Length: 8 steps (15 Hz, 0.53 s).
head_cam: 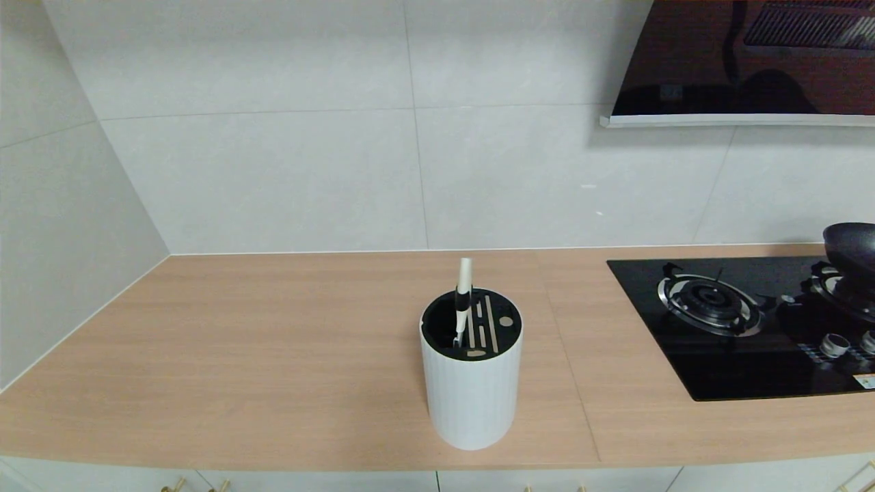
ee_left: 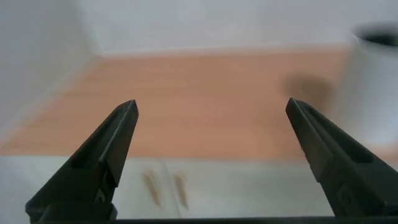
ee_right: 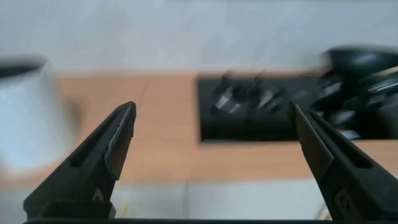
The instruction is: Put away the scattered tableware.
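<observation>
My left gripper (ee_left: 211, 107) and right gripper (ee_right: 212, 108) gape wide, empty; one utensil (head_cam: 463, 295) stands in the holder (head_cam: 472, 389), so I'd best scan the counter (head_cam: 273, 355) before reaching.

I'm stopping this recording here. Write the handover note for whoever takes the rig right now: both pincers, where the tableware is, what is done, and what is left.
Left pincer: open, holding nothing, in front of the countertop's front edge, on the left side of the holder.
Right pincer: open, holding nothing, in front of the same edge, between the holder and the stove.
Things: the white utensil holder stands upright near the counter's front edge. One pale-handled utensil stands in its open compartment.
Done: that utensil is put away.
Left: the job looks finished from here. Check beyond the camera edges before stopping.
</observation>
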Tool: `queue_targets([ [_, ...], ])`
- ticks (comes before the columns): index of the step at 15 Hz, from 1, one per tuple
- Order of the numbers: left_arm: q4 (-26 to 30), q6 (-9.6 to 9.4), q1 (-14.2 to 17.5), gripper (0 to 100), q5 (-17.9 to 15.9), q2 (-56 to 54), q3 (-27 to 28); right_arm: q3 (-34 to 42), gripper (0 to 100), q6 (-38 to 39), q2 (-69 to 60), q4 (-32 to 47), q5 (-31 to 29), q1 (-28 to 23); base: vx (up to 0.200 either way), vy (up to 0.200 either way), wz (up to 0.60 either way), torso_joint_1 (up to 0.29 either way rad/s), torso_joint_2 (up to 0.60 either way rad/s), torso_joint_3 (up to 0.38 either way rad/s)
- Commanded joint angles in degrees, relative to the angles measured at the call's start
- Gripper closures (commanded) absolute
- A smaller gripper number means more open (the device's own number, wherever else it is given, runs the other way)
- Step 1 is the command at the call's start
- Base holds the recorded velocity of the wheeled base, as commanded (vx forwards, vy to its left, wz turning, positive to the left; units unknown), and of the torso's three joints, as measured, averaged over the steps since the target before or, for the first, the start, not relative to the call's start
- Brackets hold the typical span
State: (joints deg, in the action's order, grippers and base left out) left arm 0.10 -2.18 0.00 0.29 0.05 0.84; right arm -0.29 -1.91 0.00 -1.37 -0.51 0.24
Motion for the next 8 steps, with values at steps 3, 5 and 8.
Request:
queue_targets([
  [3, 0.0, 2.45, 0.0, 0, 0.1, 0.0, -0.8, 0.2, 0, 1.1, 0.0, 1.1, 1.8, 0.0, 0.000, 0.000, 0.00, 0.000, 0.00, 0.000],
  [5, 0.0, 2.18, 0.0, 0, 0.1, 0.0, -0.8, 0.2, 0, 1.1, 0.0, 1.1, 2.0, 0.0, 0.000, 0.000, 0.00, 0.000, 0.00, 0.000],
  [8, 0.0, 2.18, 0.0, 0, 0.1, 0.0, -0.8, 0.2, 0, 1.1, 0.0, 1.1, 1.9, 0.0, 0.000, 0.000, 0.00, 0.000, 0.00, 0.000],
])
